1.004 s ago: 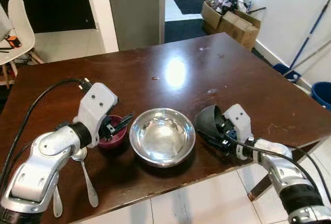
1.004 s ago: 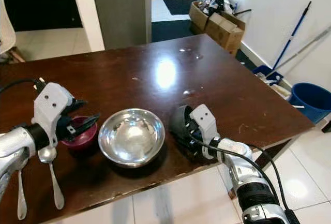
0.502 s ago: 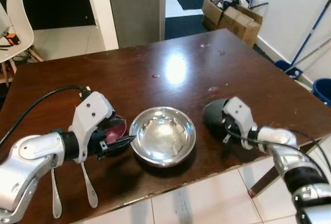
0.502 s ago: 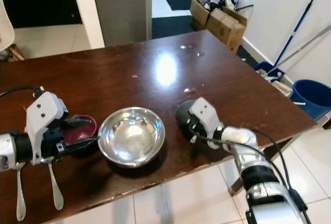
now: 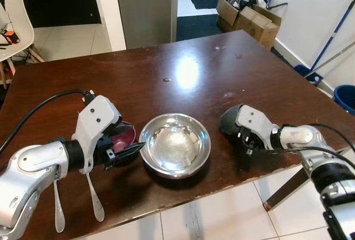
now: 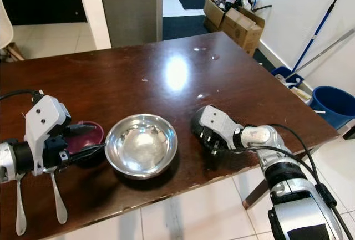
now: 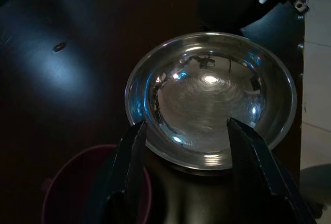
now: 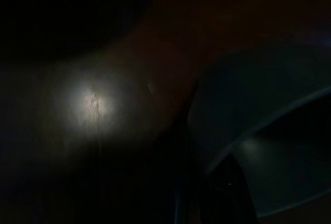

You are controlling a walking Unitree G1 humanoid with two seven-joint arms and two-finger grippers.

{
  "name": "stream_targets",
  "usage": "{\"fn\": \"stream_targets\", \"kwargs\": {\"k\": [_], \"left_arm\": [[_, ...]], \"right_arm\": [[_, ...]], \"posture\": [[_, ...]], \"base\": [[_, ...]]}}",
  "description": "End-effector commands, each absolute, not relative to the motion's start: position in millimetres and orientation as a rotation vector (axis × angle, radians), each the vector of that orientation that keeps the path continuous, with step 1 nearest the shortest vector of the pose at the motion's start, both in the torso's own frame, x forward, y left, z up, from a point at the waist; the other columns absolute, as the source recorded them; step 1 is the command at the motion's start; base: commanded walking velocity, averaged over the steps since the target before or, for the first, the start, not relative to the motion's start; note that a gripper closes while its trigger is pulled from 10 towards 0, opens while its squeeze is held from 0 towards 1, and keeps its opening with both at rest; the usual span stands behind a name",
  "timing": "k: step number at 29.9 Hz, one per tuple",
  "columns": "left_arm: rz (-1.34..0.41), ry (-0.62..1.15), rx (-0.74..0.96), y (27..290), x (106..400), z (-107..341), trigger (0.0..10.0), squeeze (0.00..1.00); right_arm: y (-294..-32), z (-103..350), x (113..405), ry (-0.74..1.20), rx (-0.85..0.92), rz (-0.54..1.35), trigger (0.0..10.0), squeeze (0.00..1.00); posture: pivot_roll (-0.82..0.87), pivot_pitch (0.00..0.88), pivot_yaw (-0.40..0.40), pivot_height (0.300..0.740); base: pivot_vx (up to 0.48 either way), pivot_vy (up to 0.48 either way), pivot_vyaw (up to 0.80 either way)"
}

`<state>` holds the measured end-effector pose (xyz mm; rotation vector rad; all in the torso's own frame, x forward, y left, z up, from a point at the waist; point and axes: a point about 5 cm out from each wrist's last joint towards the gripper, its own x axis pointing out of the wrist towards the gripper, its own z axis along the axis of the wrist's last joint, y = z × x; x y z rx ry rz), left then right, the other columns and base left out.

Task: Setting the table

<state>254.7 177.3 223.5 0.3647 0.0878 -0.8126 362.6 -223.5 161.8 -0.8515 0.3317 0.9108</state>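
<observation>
Near edge: two spoons lie by the surface's front edge, left of the steel bowl, little spare room there
Left gripper: our fingers stand apart, empty, pointing at the steel bowl's left rim, over the maroon bowl
Right gripper: we hold it low at the black bowl, right of the steel bowl; its fingers are closed on the black bowl's rim
Progress: we judge the setting half laid; three bowls and spoons sit in one row, nothing paired into places yet
Open room: the surface beyond the steel bowl lies bare, ample space for spreading
Hazard: the black bowl sits just right of the steel bowl
</observation>
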Motion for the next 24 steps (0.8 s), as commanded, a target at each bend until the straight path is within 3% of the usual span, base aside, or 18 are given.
{"fn": "stream_targets", "kwargs": {"k": [1,5,7,15,20,24], "left_arm": [[-0.808,0.093,0.350,177,251,222,10.0,0.00],[-0.800,0.094,0.344,177,250,222,10.0,0.00],[-0.797,0.094,0.341,177,250,221,10.0,0.00],[-0.794,0.093,0.334,175,250,220,10.0,0.00],[-0.793,0.092,0.327,173,250,218,10.0,0.00],[-0.792,0.094,0.324,172,250,217,10.0,0.00]], "right_arm": [[-227,143,354,0.440,-0.944,0.986,0.0,0.00],[-226,141,354,0.440,-1.028,1.007,0.0,0.00],[-224,142,355,0.423,-1.076,1.006,10.0,0.00],[-225,147,358,0.401,-1.204,1.009,10.0,0.00],[-229,151,357,0.358,-1.416,1.041,10.0,0.00],[-230,151,356,0.333,-1.483,1.059,10.0,0.00]], "posture": [[0.04,0.082,0.065,0.740],[0.04,0.086,0.061,0.740],[0.04,0.088,0.060,0.740],[0.04,0.090,0.061,0.740],[0.03,0.093,0.058,0.740],[0.03,0.096,0.054,0.740]], "base": [[0.000,0.000,0.00],[0.000,0.000,0.00],[0.000,0.000,0.00],[0.000,0.000,0.00],[0.000,0.000,0.00],[0.000,0.000,0.00]]}}
